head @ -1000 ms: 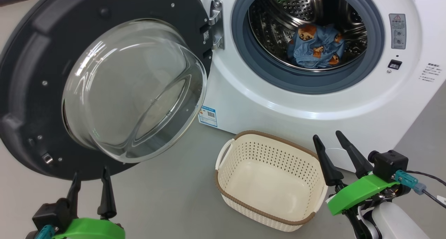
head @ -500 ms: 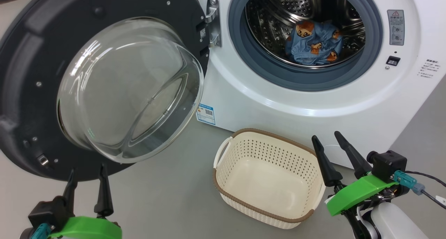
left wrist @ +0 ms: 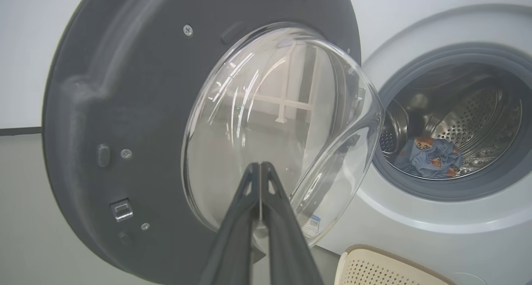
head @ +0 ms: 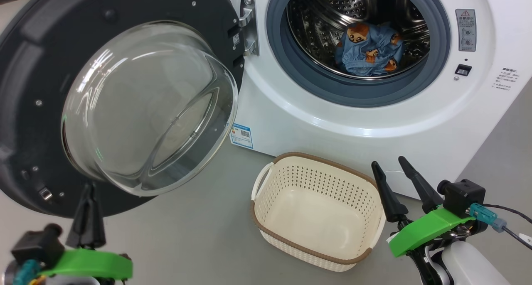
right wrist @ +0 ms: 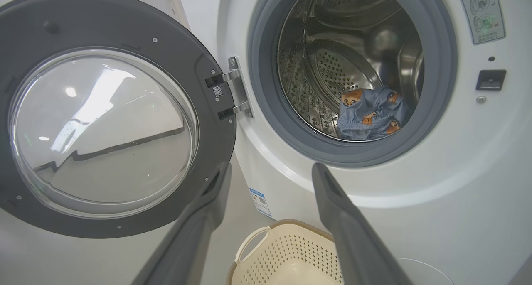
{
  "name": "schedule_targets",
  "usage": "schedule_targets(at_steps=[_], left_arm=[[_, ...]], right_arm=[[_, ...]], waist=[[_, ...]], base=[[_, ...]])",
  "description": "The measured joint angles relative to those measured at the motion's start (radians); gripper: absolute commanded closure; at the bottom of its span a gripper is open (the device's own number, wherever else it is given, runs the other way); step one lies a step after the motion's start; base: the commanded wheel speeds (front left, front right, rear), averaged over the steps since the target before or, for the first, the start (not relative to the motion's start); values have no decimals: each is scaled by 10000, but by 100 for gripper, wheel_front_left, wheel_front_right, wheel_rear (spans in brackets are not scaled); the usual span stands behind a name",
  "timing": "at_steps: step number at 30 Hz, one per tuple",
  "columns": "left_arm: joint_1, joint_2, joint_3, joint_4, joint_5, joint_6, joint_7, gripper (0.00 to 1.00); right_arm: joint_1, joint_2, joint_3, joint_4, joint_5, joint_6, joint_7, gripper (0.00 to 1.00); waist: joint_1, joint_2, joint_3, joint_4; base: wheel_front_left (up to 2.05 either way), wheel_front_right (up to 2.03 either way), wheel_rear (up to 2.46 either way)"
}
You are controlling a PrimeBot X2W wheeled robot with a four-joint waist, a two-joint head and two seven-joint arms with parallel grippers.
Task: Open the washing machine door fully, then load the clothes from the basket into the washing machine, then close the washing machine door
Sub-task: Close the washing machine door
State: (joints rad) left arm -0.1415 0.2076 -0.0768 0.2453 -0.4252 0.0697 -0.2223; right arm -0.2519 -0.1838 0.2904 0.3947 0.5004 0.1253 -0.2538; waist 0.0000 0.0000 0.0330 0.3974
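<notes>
The washing machine stands with its door swung wide to the left, the glass bowl facing me. The clothes, blue with brown figures, lie inside the steel drum. The cream basket sits on the floor in front of the machine with nothing in it. My left gripper is shut on nothing, its tips just above the door's lower rim. My right gripper is open beside the basket's right end.
Grey floor spreads between the door and the basket. A blue label sticker is on the machine's lower front. The door latch slot sits to the right of the drum opening. A cable trails from the right wrist.
My left gripper's fingers have come together from open and it has shifted slightly left. The head camera has moved a little, sliding the scene leftward. The right gripper holds its place.
</notes>
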Motion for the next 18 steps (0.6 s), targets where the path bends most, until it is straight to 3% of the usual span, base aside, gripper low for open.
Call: schedule_targets(at_steps=[9, 12, 18], left_arm=[[-909, 721, 846, -2502, -612, -357, 119, 100], [-1239, 892, 1386, -3233, -1446, -539, 374, 100], [-2190, 1277, 3223, -2976, -3933, -821, 1129, 100]], right_arm=[[14, -6, -40, -25, 0, 0, 0, 0], [94, -13, -50, -36, 0, 0, 0, 0], [181, -21, 2, -33, 0, 0, 2, 0]], waist=[[0, 0, -10, -32], [0, 0, 2, -67], [0, 0, 72, -263]], base=[[0, 0, 0], [0, 0, 0], [0, 0, 0]])
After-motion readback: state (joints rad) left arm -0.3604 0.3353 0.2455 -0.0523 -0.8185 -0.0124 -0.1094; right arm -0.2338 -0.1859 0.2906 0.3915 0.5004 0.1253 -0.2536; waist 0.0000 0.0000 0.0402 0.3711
